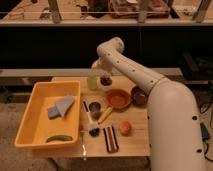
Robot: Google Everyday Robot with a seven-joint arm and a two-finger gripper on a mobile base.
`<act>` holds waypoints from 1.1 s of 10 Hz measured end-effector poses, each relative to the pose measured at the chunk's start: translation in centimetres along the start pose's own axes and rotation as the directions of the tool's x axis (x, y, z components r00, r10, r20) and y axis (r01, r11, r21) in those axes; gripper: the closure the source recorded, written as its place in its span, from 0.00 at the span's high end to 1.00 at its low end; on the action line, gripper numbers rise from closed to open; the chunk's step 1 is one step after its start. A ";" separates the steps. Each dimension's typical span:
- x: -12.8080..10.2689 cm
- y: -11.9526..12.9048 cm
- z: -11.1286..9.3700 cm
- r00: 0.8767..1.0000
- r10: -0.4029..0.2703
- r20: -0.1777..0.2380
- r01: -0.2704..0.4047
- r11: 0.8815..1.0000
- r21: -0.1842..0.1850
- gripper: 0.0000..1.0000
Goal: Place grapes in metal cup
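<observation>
1. Grapes (105, 80): dark, knobbly bunch near the far edge of the wooden table (134, 143), just beside the pale green cup (92, 83).
2. Gripper (103, 73) hangs right over them, jaws spread wide; you cannot tell contact.
3. Metal cup (94, 107): dull grey cylinder, mid-table, hemmed between the yellow bin (30, 107) wall and the round orange bowl (118, 99).

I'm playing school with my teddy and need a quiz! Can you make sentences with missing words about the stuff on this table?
1. The gripper hangs just above the ___.
2. The grey cloth lies inside the ___ bin.
3. The cup nearest the gripper is pale ___.
4. The metal cup stands between the bin and the ___ bowl.
Missing words: grapes; yellow; green; orange.
</observation>
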 end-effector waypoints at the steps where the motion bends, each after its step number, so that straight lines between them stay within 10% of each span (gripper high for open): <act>1: -0.4 -0.4 0.2 1.000 0.001 0.006 -0.001 1.000 -0.012 0.78; 11: -1.5 0.9 4.0 0.981 0.151 0.121 -0.147 0.988 -0.042 0.78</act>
